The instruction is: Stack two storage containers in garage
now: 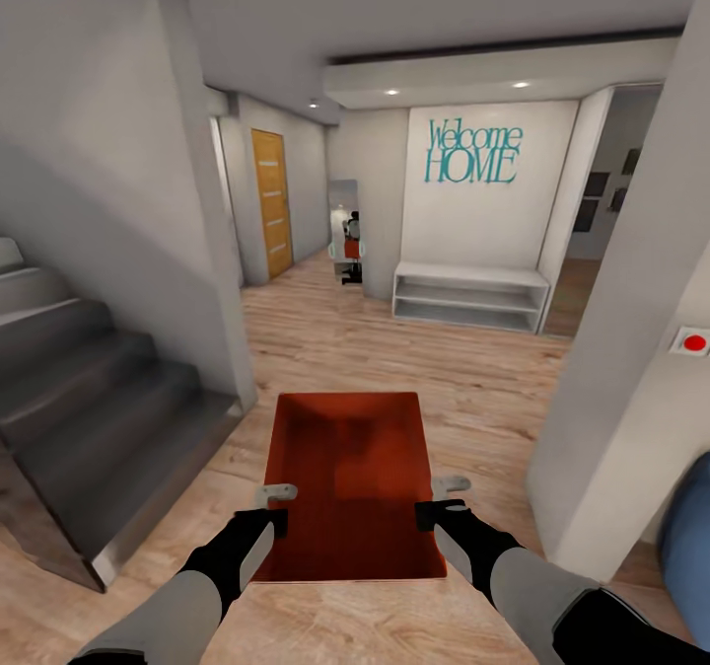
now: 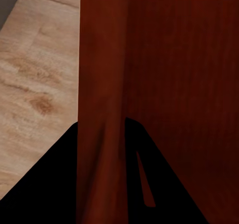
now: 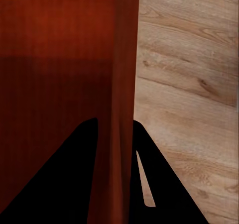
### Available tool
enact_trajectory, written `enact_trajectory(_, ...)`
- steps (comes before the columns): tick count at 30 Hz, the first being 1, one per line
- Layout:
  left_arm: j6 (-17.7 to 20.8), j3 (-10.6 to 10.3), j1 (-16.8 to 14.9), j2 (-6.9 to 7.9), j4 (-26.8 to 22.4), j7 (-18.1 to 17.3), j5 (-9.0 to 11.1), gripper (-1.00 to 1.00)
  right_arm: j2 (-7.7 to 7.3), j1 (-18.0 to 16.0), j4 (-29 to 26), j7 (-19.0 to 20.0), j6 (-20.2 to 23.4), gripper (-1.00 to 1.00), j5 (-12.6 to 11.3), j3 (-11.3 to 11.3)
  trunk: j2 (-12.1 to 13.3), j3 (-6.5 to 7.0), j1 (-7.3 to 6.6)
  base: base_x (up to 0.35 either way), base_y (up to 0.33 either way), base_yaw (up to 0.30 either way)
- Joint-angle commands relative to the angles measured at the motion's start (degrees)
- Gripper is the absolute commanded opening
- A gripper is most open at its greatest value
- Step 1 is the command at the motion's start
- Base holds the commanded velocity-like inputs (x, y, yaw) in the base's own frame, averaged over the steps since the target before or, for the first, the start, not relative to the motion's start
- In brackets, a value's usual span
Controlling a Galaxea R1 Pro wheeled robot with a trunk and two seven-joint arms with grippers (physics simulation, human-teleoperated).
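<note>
The left gripper (image 1: 275, 507) is clamped on the left side wall of the storage container (image 1: 353, 482), one finger inside the bin and one outside; in the left wrist view the two dark fingers (image 2: 59, 184) straddle the thin red wall (image 2: 102, 109). The right gripper (image 1: 442, 500) pinches the right side wall the same way, and the right wrist view shows its fingers (image 3: 64, 179) on either side of the rim. Both grips sit toward the near end of the bin.

The container is held between the two arms, open top up, above the floor. Its long axis runs near to far, straight ahead of the robot, with the short far wall pointing toward the hallway. Its inside is plain red-orange and holds nothing.

Below it lies a light wood-plank floor (image 1: 394, 349). To the left, grey stairs (image 1: 89, 389) rise against a grey wall. Far ahead stands a white wall with teal "Welcome HOME" lettering (image 1: 473, 152) above a low white shelf bench (image 1: 469, 295). Far left is a honey-wood door (image 1: 272, 201) with frosted strips, and beside it a mirror (image 1: 344, 226). On the right wall is a red button (image 1: 694, 342).
</note>
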Motion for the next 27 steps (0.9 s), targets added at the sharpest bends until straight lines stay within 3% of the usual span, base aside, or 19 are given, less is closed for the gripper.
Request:
enact_trajectory(1,0.35,-0.1,0.01,1.19,0.07,0.43,0.69,-1.0,-0.52,-0.08,-0.28,-0.34,-1.5,-1.0,0.56,-0.1,-0.12,-0.12,0.06,0.322,0.0,0.0)
enact_trajectory(17,0.28,-0.1,0.01,1.19,0.04,0.54,0.69,-1.0,-0.42,-0.07,-0.28,-0.34,-1.5,-1.0,0.54,-0.08,-0.12,-0.12,0.06,0.309,0.0,0.0)
enact_trajectory(27,0.3,-0.1,0.01,1.19,0.01,0.6,0.69,-1.0,-0.46,-0.07,-0.28,-0.34,-1.5,-1.0,0.58,-0.07,-0.12,-0.12,0.06,0.033,0.0,0.0)
